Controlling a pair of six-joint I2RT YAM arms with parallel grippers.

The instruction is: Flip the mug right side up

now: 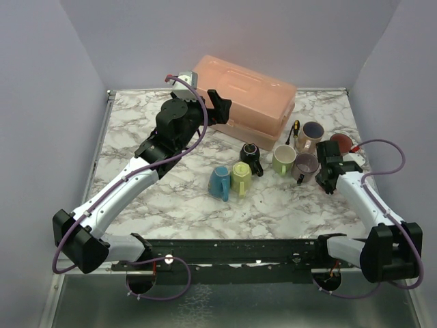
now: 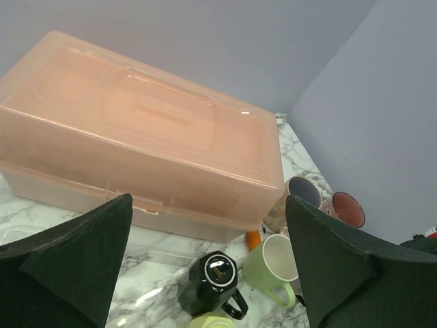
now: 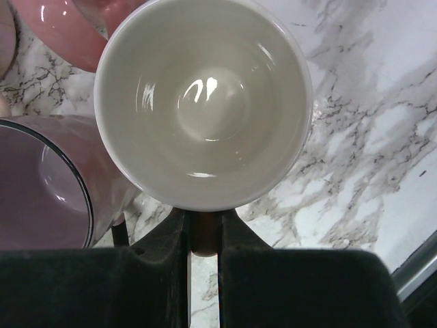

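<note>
Right jaws: shut on the handle of the mug (image 3: 205, 102). We see a reddish strip of the handle pinched between them.
Mug: white and glossy inside. Its mouth faces the right wrist camera squarely, so to us it looks right side up. We cannot tell whether its base touches the desk (image 3: 355, 137).
Beside the mug: a purple mug (image 3: 37, 191) stands just to its left, rim up, so close that we cannot tell whether the two touch. Something pink and glossy shows past them at the top left of that view.
Place: near the desk's right edge, which cuts across the lower right corner of the wrist view. From above, the right arm (image 1: 362, 198) reaches over that spot, and we cannot pick the mug out there for sure.
Left jaws: wide, holding nothing, above the desk and facing the box (image 2: 136, 130) near its left end.
Box: pale orange and translucent, with its lid on, lying across the back of the desk.
Middle of the desk: we see a green mug (image 1: 283, 158), mouth up and pale inside. A black mug (image 1: 250, 154), a yellow mug (image 1: 241, 176) and a blue mug (image 1: 220, 181) cluster to its left, apart from both pairs of jaws. The black mug is the nearest of them to the box's front.
</note>
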